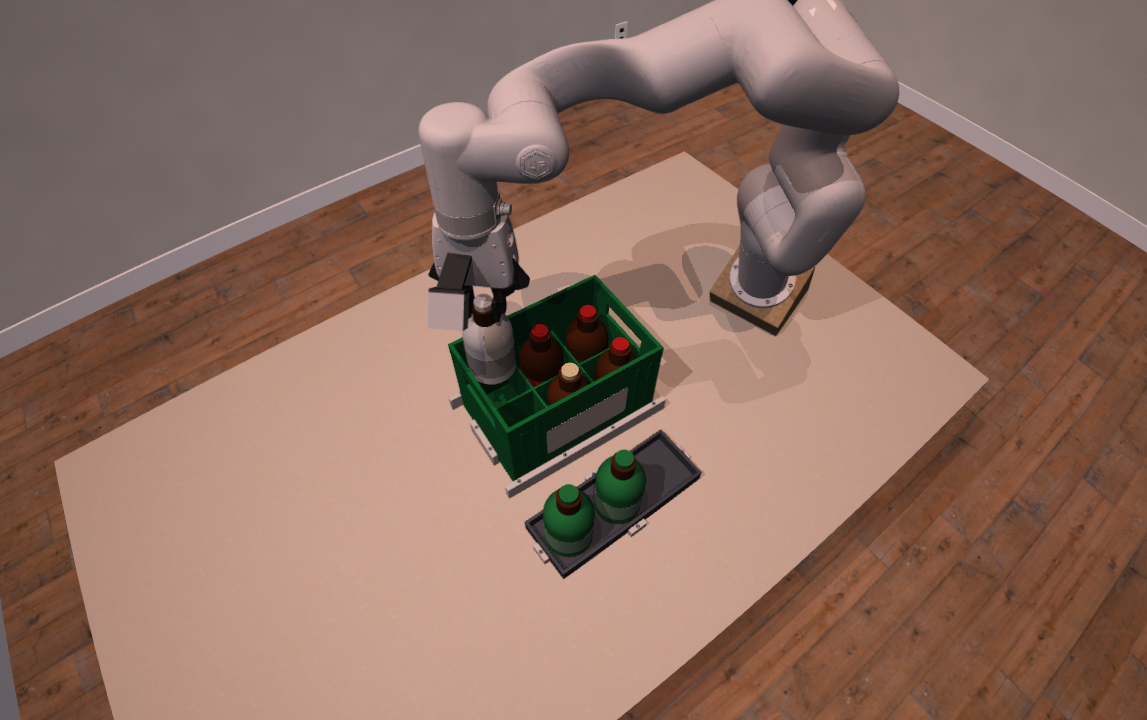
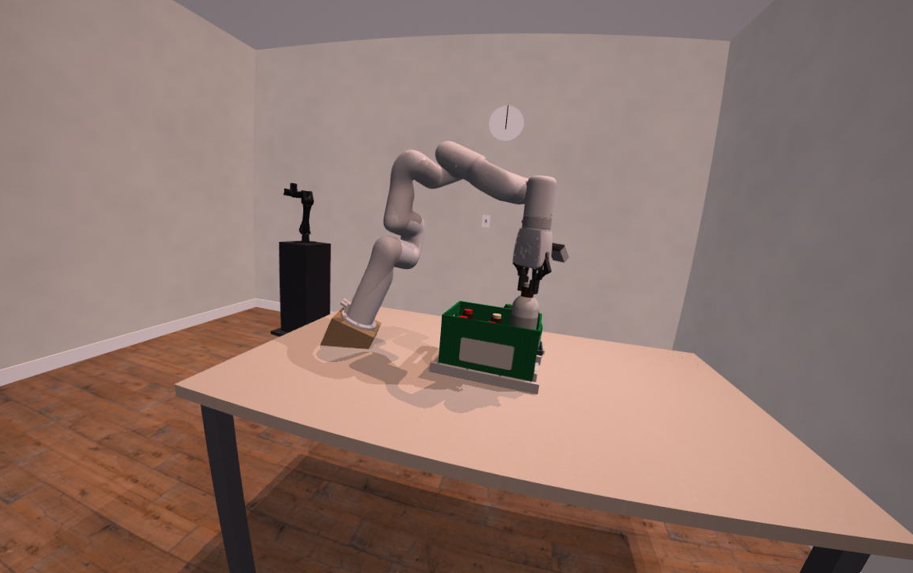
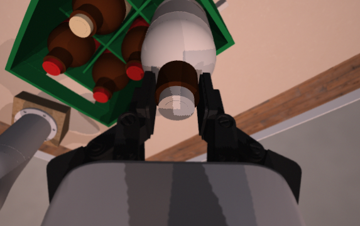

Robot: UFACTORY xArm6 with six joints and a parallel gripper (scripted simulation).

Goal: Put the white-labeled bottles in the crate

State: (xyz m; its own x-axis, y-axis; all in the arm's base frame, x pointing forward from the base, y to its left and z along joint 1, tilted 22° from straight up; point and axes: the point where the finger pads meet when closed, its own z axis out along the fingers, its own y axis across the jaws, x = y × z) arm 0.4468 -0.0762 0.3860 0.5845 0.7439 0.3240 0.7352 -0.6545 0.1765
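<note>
My gripper [image 1: 485, 304] [image 2: 527, 288] [image 3: 177, 86] is shut on the neck of a white-labeled bottle [image 1: 489, 349] [image 2: 525, 311] [image 3: 178, 47]. It holds the bottle upright with its lower body inside the back left corner cell of the green crate [image 1: 523, 452] [image 2: 449, 341] [image 3: 32, 41]; the shoulder still stands above the rim. I cannot tell whether its bottom rests on the crate floor. Three brown bottles with red caps [image 1: 539, 349] [image 1: 586, 331] [image 1: 617, 353] and one with a cream cap [image 1: 568, 380] stand in other cells. The front left cell [image 1: 519, 407] is empty.
Two green-labeled bottles [image 1: 568, 519] [image 1: 620, 488] stand upright on the dark tray [image 1: 671, 461] in front of the crate. The arm's base sits on a wooden block [image 1: 760, 300] [image 2: 353, 331] to the right of the crate. A black pedestal [image 2: 304, 285] stands beyond the table.
</note>
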